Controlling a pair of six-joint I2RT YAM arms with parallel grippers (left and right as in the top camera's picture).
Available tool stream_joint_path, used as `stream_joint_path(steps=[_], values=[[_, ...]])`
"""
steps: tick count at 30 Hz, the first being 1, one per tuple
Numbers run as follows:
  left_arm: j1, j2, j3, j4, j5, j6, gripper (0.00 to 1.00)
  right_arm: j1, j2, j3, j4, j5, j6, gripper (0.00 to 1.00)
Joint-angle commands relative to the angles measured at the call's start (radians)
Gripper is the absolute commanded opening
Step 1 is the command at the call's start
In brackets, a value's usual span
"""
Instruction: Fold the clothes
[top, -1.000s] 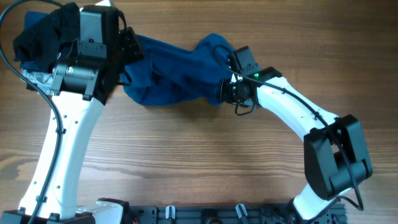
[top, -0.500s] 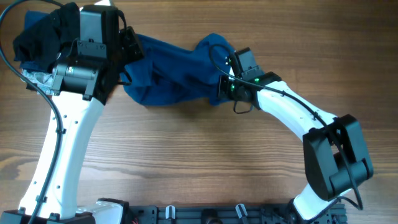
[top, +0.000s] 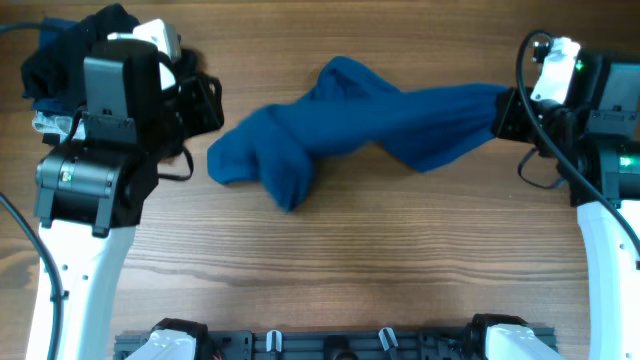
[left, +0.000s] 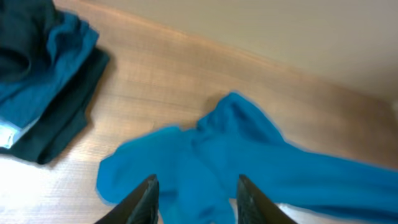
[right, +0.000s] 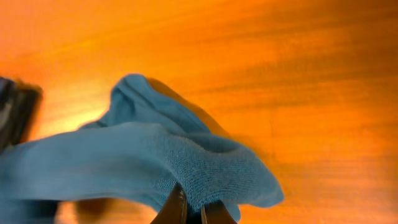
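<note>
The clothes (top: 350, 125), a single mid-blue garment, lie drawn into a long, rope-like band across the table (top: 350, 260). The band runs from a bunched, doubled-over lump just off centre at 9 o'clock out to the edge at 3 o'clock. A rounded hump rises along the band at about 12 o'clock. Its outline is lost in the twisting. No collar, sleeve or button can be picked out, and the folds hide most of the cloth's own surface. The fabric is soft, thin and matte, and up close in the right wrist view it shows a fine, slightly fuzzy weave.

The right gripper (top: 505, 112) has its fingers (right: 177, 208) pinched shut on the 3 o'clock end of the garment. Only the tips show, cut off by the bottom edge of the frame. That view is tinted strongly orange.

The left gripper (left: 198, 180) sits at 9 to 10 o'clock of the lump with its dark fingers apart and nothing clamped between them. Blue cloth shows in the gap, blurred, and I cannot tell whether the tips touch it.

A pile of dark garments (top: 55, 55), black with a teal layer, sits at the 10 o'clock corner, partly hidden under the left arm. The tabletop is grained wood.
</note>
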Motion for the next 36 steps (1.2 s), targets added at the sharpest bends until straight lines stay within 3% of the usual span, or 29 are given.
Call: stream_joint_path(steps=[1, 5, 12, 19, 25, 29, 36], values=[[-0.001, 0.011, 0.011, -0.079, 0.037, 0.079, 0.4, -0.011, 0.005, -0.005, -0.021, 0.003, -0.066, 0.04], [-0.005, 0.067, 0.011, -0.134, 0.079, 0.079, 0.38, -0.012, 0.032, -0.005, -0.014, 0.003, -0.064, 0.04], [-0.177, 0.291, -0.024, -0.319, 0.089, 0.13, 0.21, -0.012, 0.135, -0.005, 0.0, 0.003, -0.064, 0.04], [-0.244, 0.46, -0.227, -0.248, 0.061, -0.086, 0.34, -0.012, 0.164, -0.005, 0.019, 0.007, -0.066, 0.05], [-0.25, 0.461, -0.472, 0.003, 0.167, -0.167, 0.6, -0.012, 0.164, -0.005, 0.033, 0.006, -0.065, 0.1], [-0.251, 0.462, -0.567, 0.169, 0.176, -0.171, 0.63, -0.012, 0.164, -0.005, 0.031, 0.006, -0.065, 0.1], [-0.251, 0.477, -0.593, 0.273, 0.093, -0.171, 0.66, -0.012, 0.164, -0.005, 0.031, 0.006, -0.063, 0.1]])
